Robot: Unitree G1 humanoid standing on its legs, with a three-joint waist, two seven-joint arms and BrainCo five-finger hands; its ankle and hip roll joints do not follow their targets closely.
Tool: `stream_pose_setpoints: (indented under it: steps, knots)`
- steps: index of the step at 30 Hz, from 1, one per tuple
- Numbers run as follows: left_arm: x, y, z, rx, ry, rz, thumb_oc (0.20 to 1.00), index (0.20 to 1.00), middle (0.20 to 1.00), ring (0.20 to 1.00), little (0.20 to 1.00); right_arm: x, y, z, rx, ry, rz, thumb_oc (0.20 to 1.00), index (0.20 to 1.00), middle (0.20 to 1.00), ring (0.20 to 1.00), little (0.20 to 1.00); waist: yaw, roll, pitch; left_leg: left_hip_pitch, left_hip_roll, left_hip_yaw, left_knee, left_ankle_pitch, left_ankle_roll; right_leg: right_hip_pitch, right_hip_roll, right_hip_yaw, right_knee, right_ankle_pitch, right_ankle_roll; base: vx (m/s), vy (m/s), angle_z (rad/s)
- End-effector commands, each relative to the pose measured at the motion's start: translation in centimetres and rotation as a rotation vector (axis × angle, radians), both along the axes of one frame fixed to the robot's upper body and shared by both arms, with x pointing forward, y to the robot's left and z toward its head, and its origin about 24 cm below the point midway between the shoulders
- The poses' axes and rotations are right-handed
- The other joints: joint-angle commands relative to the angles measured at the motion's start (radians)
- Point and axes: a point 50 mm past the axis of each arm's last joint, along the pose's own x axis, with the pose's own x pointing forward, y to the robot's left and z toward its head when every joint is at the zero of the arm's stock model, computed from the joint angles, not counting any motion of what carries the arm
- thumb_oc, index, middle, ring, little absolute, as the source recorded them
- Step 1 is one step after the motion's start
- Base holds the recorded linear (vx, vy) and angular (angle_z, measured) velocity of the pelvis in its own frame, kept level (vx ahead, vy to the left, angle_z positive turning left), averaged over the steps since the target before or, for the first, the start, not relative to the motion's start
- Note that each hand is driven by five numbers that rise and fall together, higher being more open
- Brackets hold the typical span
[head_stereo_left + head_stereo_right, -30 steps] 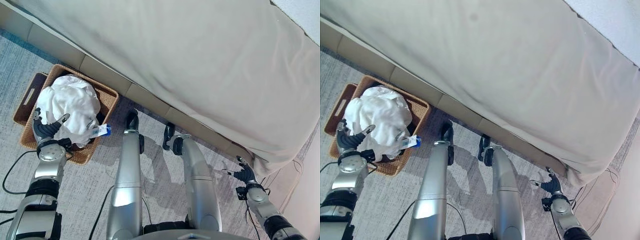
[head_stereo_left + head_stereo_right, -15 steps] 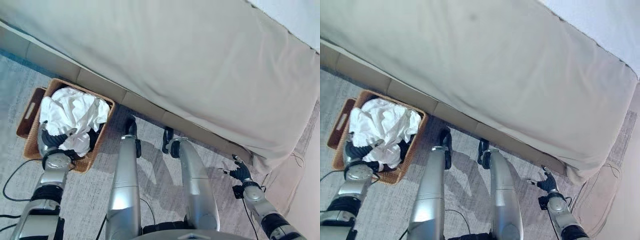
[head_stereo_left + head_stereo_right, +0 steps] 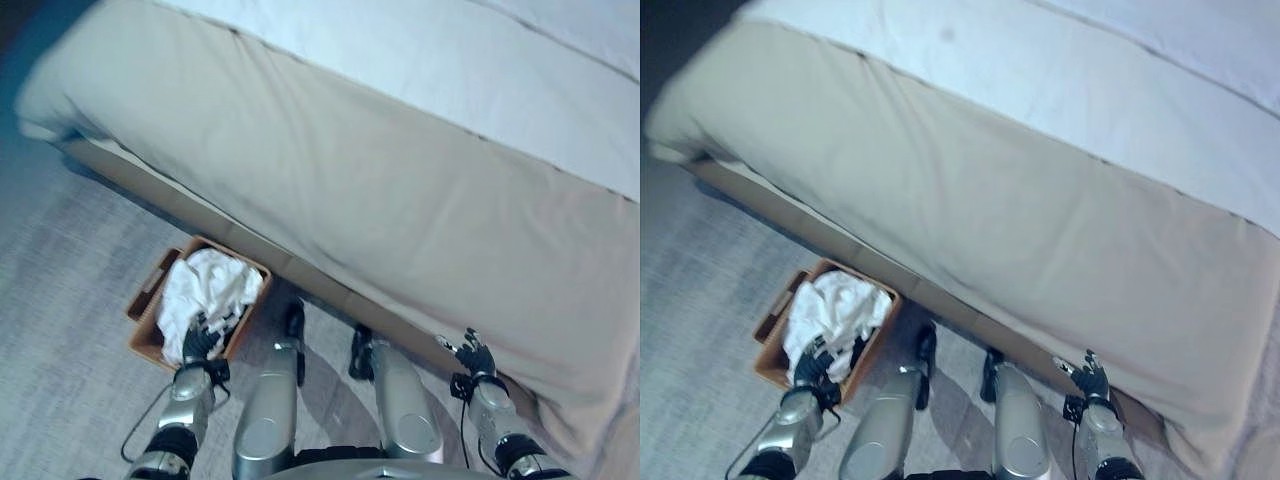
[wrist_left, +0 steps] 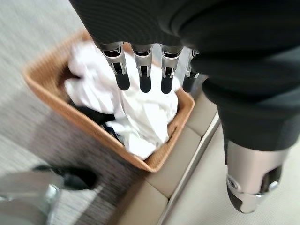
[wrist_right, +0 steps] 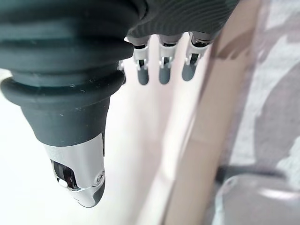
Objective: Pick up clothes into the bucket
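A woven brown basket [image 3: 146, 301] stands on the grey carpet at the foot of the bed's side. A heap of white clothes [image 3: 214, 291] fills it, with a dark garment [image 4: 92, 112] showing underneath. My left hand [image 3: 198, 344] hovers at the basket's near rim, open. In the left wrist view its fingers [image 4: 143, 74] are straight above the white clothes [image 4: 140, 115] and hold nothing. My right hand [image 3: 472, 356] hangs open low beside the bed's cover, far from the basket. Its fingers [image 5: 161, 67] are straight and empty.
A large bed [image 3: 400, 190] with a beige cover and a pale sheet runs across the back. Its beige base [image 4: 185, 154] stands right behind the basket. Grey carpet [image 3: 70, 250] lies open to the left of the basket.
The whole picture has shifted: the camera has risen and tipped up, so the basket looks smaller and more of the bed shows. My left hand stays at the basket's near side.
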Motion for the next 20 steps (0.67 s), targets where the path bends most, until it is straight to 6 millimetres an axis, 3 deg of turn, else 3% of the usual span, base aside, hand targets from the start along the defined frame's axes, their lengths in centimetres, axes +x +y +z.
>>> stream_pose_setpoints:
  steps: [1, 6, 9, 16, 20]
  knots:
    - [-2.5, 0.1, -2.1, 0.076, 0.177, -0.112, 1.0, 1.0, 1.0, 1.0, 1.0, -1.6, -3.2, 0.3, -0.075, 0.036, -0.018, 1.0, 1.0, 1.0, 1.0, 1.0, -0.03, 0.018, -0.092, 0.038, 0.017, -0.001, -0.06, 0.051, 0.002, 0.053, 0.0, 0.01, -0.21, 0.161, 0.043, 0.18, -0.13, -0.04]
    - [-5.0, -0.6, -3.7, 0.106, 0.316, -0.205, 1.0, 1.0, 1.0, 1.0, 1.0, -3.6, -3.4, -1.0, -0.112, 0.165, 0.028, 1.0, 1.0, 1.0, 1.0, 1.0, -0.038, 0.032, -0.154, 0.103, 0.026, 0.018, -0.077, 0.041, -0.004, 0.123, 0.023, 0.023, -0.272, 0.171, 0.043, 0.09, -0.083, -0.08]
    - [-6.3, -1.9, -4.5, 0.012, 0.329, -0.145, 1.0, 1.0, 1.0, 1.0, 1.0, -5.2, -3.0, -2.0, -0.109, 0.245, 0.076, 1.0, 1.0, 1.0, 1.0, 1.0, -0.035, 0.025, -0.182, 0.136, 0.021, 0.03, -0.043, 0.016, -0.005, 0.17, 0.033, 0.047, -0.303, 0.176, 0.039, 0.1, -0.091, -0.14]
    - [-6.0, -4.6, -4.7, -0.042, 0.319, -0.317, 1.0, 1.0, 1.0, 1.0, 1.0, -8.4, -2.3, -3.7, -0.122, 0.422, 0.175, 1.0, 1.0, 1.0, 1.0, 1.0, -0.028, 0.003, -0.246, 0.215, 0.03, 0.064, -0.035, -0.019, -0.01, 0.307, 0.054, 0.063, -0.455, 0.212, 0.047, 0.08, -0.084, -0.2]
    - [-6.4, -4.2, -5.0, -0.003, 0.374, -0.38, 1.0, 1.0, 1.0, 1.0, 1.0, -9.4, -1.8, -4.2, -0.13, 0.487, 0.234, 1.0, 1.0, 1.0, 1.0, 1.0, -0.048, 0.01, -0.296, 0.295, 0.062, 0.086, -0.17, 0.018, -0.01, 0.347, 0.066, 0.057, -0.472, 0.213, 0.053, 0.09, 0.004, -0.05]
